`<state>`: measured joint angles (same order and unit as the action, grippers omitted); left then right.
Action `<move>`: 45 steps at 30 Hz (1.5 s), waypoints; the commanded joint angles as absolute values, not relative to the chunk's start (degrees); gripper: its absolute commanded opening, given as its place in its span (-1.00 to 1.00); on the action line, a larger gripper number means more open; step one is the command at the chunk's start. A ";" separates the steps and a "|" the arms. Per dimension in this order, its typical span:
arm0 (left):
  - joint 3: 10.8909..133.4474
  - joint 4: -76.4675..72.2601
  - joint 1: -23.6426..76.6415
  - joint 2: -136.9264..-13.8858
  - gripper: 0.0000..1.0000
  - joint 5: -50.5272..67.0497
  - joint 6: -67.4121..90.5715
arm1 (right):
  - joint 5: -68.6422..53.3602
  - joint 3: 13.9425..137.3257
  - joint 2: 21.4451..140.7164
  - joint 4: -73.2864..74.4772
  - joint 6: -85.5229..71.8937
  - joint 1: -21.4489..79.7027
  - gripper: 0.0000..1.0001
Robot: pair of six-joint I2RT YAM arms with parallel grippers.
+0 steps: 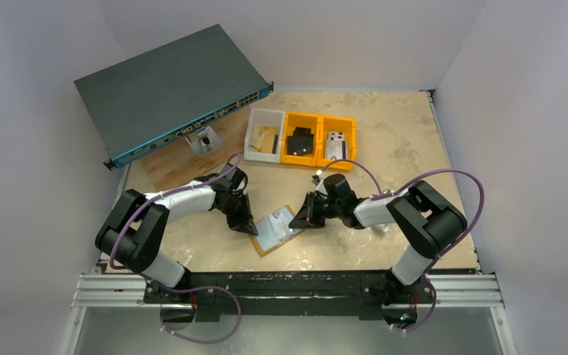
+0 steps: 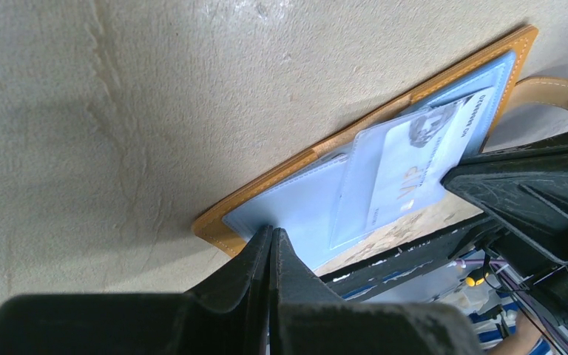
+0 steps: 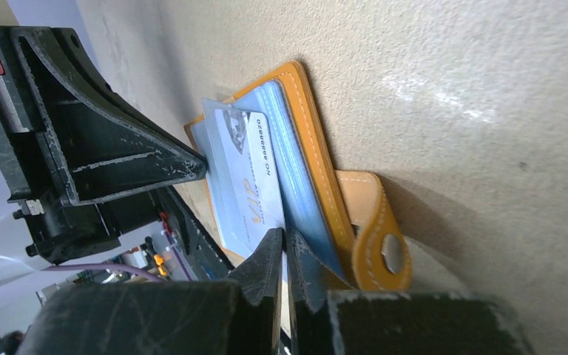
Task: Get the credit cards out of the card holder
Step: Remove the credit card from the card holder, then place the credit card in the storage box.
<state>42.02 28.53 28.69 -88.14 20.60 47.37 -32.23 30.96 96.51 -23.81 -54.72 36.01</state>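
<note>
The card holder (image 1: 274,237) lies open on the table, tan-orange outside, pale blue inside (image 2: 303,214), with its snap tab (image 3: 376,231) curling up beside it. A pale credit card (image 3: 248,177) marked VIP sticks partly out of a clear pocket (image 2: 414,159). My left gripper (image 2: 274,232) is shut, its tips pressed on the holder's inner left leaf near the corner (image 1: 252,226). From the opposite side, my right gripper (image 3: 285,237) is shut on the card's protruding edge (image 1: 297,220). Whether more cards sit in the pockets is hidden.
One white bin (image 1: 265,134) and two orange bins (image 1: 300,138) (image 1: 338,140) holding small parts stand at the back. A dark network switch (image 1: 170,89) rests tilted at the back left, with a small metal bracket (image 1: 205,139) in front. Walls enclose the table.
</note>
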 commanded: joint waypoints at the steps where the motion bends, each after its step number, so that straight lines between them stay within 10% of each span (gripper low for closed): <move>1: 39.90 31.33 28.82 -88.91 -1.00 12.13 45.00 | -29.66 30.04 93.81 -21.46 -52.35 34.84 -1.00; 20: 44.69 34.46 28.83 -84.37 -1.00 14.13 43.09 | -29.45 30.52 88.62 -16.21 -49.76 32.29 -1.00; 36: 51.02 32.96 28.91 -77.93 0.11 22.53 43.28 | -35.73 31.77 86.61 -20.46 -55.42 31.99 -1.00; 45: 46.21 18.63 28.91 -80.36 0.33 33.51 49.54 | -40.78 31.09 85.47 -26.47 -61.11 30.91 -1.00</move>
